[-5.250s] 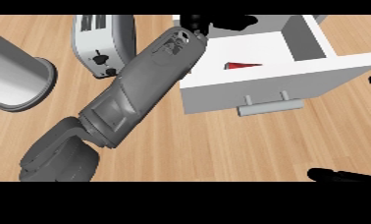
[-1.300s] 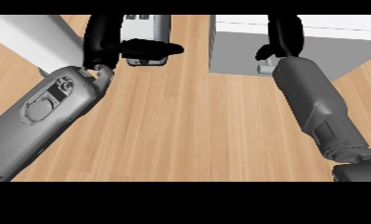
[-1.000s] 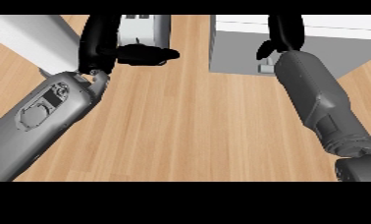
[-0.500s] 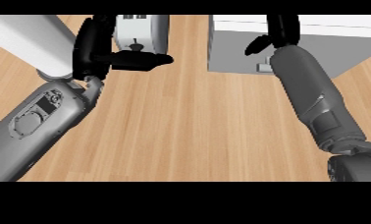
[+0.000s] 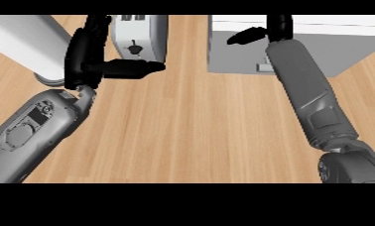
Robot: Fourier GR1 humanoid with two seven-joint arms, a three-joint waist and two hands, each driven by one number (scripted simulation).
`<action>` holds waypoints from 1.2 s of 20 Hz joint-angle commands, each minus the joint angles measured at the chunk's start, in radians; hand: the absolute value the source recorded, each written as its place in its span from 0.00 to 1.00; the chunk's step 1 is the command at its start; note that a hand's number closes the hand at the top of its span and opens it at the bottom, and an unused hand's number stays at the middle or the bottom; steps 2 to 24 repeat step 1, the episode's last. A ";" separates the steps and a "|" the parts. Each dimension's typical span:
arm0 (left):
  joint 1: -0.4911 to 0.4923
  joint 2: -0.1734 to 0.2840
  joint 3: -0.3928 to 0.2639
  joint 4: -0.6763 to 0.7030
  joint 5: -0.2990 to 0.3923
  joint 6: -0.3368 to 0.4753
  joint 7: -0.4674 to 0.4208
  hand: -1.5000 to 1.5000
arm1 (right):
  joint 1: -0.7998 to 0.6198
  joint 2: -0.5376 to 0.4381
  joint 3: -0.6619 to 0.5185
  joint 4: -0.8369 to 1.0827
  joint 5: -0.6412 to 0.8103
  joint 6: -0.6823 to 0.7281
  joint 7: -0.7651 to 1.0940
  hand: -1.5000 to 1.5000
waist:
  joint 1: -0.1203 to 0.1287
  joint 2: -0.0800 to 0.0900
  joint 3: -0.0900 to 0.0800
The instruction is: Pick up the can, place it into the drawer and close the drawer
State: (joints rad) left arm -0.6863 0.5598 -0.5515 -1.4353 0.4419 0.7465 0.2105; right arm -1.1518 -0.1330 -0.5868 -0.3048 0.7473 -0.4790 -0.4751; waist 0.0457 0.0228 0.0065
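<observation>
The can shows nowhere in the head view. The white drawer (image 5: 236, 51) sits at the top right with its front face towards me and its small handle (image 5: 264, 67) low on that face. My right hand (image 5: 277, 24) lies against the upper part of the drawer front, fingers straight up and thumb spread to the left. It holds nothing. My left hand (image 5: 89, 55) stands at the upper left, open, fingers up and thumb pointing right, in front of the toaster and holding nothing.
A silver toaster (image 5: 141, 35) stands at the top, left of the middle, right behind my left hand's thumb. A large pale grey cylinder (image 5: 31, 41) fills the far left. Wooden counter (image 5: 190, 131) stretches between my two forearms.
Five seconds ago the drawer stood open with a red can inside; now only its front face shows. Over the last second my left hand drifted left and down. My right hand stayed on the drawer front.
</observation>
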 commanded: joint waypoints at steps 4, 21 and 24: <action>0.015 -0.011 0.035 0.027 0.002 -0.027 -0.022 0.00 | -0.084 0.033 -0.062 -0.024 -0.089 0.005 0.011 0.00 | -0.007 -0.008 -0.006; 0.015 -0.011 0.035 0.027 0.002 -0.027 -0.022 0.00 | -0.084 0.033 -0.062 -0.024 -0.089 0.005 0.011 0.00 | -0.007 -0.008 -0.006; 0.015 -0.011 0.035 0.027 0.002 -0.027 -0.022 0.00 | -0.084 0.033 -0.062 -0.024 -0.089 0.005 0.011 0.00 | -0.007 -0.008 -0.006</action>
